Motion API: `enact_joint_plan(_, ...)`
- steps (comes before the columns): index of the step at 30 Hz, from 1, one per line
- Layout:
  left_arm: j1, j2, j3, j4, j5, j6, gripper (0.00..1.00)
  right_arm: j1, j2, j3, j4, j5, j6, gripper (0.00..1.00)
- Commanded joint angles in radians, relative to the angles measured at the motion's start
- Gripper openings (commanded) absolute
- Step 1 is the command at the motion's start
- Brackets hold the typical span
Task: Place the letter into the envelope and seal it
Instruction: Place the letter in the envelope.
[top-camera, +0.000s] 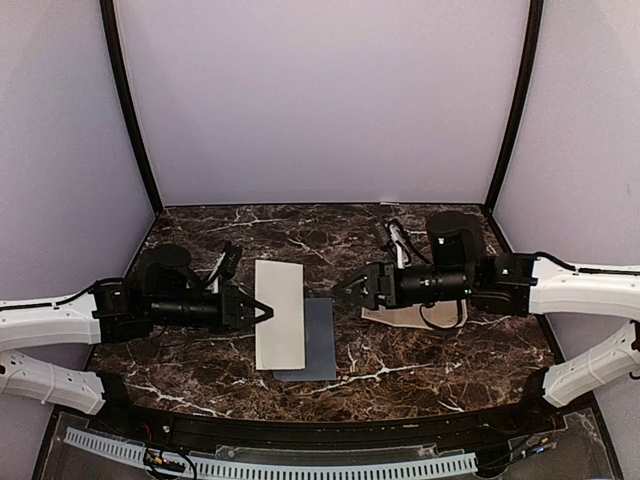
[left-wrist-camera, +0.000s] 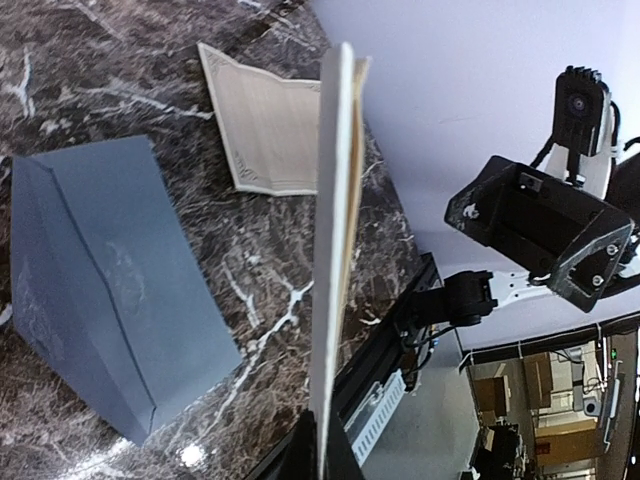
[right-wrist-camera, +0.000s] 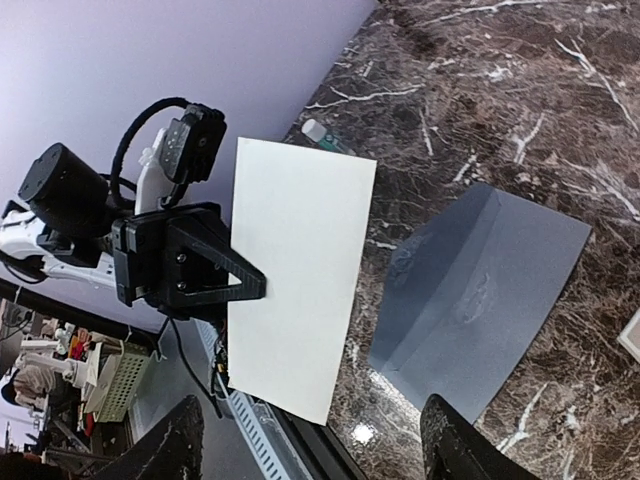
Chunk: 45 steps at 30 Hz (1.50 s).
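Left gripper (top-camera: 268, 312): clamped tight on the middle of one long edge of the letter (top-camera: 282, 320).
Right gripper (top-camera: 338, 292): fingers (right-wrist-camera: 175, 450) spread apart and holding nothing, near the letter's other long edge without touching it.
Table (top-camera: 420, 360): dark marble; the envelope lies on it.
Envelope (top-camera: 320, 345): grey-blue and lying flat, with the letter outside it.
Letter: folded and plain-faced, its right edge overlapping the envelope's left side in the top view.
Bordered sheet (left-wrist-camera: 265, 130): lies flat beneath the right arm.
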Motion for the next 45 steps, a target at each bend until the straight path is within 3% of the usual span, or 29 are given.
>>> enact_joint_plan(1,0.051,0.028,-0.061,-0.013,0.017,-0.006,0.0,0.0,0.048,-0.057,0.009,0.086,0.078,0.71)
enact_joint_plan(6,0.11,0.043,-0.108,0.015,0.045,0.031,0.0,0.002,0.11,-0.097,0.063,0.091,0.107,0.71)
enact_joint_plan(14,0.213,0.104,-0.134,0.036,0.134,0.094,0.0,0.003,0.222,-0.085,0.069,0.112,0.118,0.63)
enact_joint_plan(24,0.235,0.217,-0.135,0.085,0.146,0.11,0.0,0.002,0.329,-0.061,0.073,0.129,0.121,0.56)
enact_joint_plan(36,0.249,0.25,-0.168,0.145,0.112,0.086,0.0,0.003,0.426,-0.03,0.081,0.118,0.117,0.52)
enact_joint_plan(45,0.263,0.262,-0.191,0.239,0.16,0.024,0.0,0.003,0.483,-0.016,0.088,0.105,0.116,0.47)
